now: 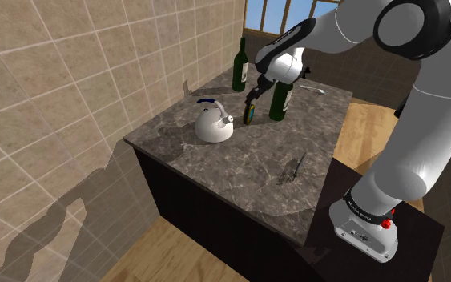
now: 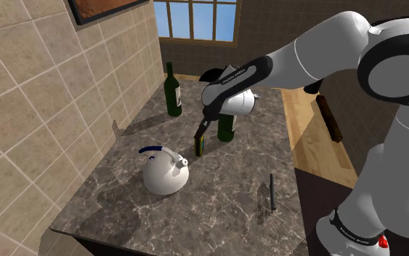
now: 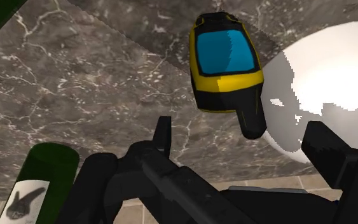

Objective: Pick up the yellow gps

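Observation:
The yellow GPS has a blue screen and a black stub antenna. It stands on end on the dark marbled counter, between the white kettle and a green bottle, GPS. My black gripper hangs just above it, tilted down toward it. In the wrist view the two fingers stand well apart, and the GPS lies beyond their tips without touching them. The gripper is open and holds nothing.
A white kettle sits close beside the GPS. One green wine bottle stands right by the gripper, another near the tiled wall. A thin dark utensil lies near the counter's edge.

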Motion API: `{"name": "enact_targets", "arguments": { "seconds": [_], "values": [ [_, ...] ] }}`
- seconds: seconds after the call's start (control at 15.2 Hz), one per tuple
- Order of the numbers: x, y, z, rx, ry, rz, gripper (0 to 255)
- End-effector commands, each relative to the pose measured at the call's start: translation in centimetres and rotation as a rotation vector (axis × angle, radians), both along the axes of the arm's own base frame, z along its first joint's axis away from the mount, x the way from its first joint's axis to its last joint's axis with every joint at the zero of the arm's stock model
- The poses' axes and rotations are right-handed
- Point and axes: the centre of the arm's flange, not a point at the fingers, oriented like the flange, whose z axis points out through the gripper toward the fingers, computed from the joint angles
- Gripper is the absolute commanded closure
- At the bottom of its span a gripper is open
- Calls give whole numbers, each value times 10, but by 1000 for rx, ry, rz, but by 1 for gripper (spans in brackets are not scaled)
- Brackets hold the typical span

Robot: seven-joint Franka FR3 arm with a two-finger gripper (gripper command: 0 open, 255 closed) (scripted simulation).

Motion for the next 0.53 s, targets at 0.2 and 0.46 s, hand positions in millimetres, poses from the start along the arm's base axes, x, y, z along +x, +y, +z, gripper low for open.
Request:
{"name": "enact_targets", "arguments": {
  "seconds": [0.2,0.46],
  "values": [
    [0,0,-24,0,-1,0,0],
    [0,-1,-25,0,-1,0,255]
  ]
}}
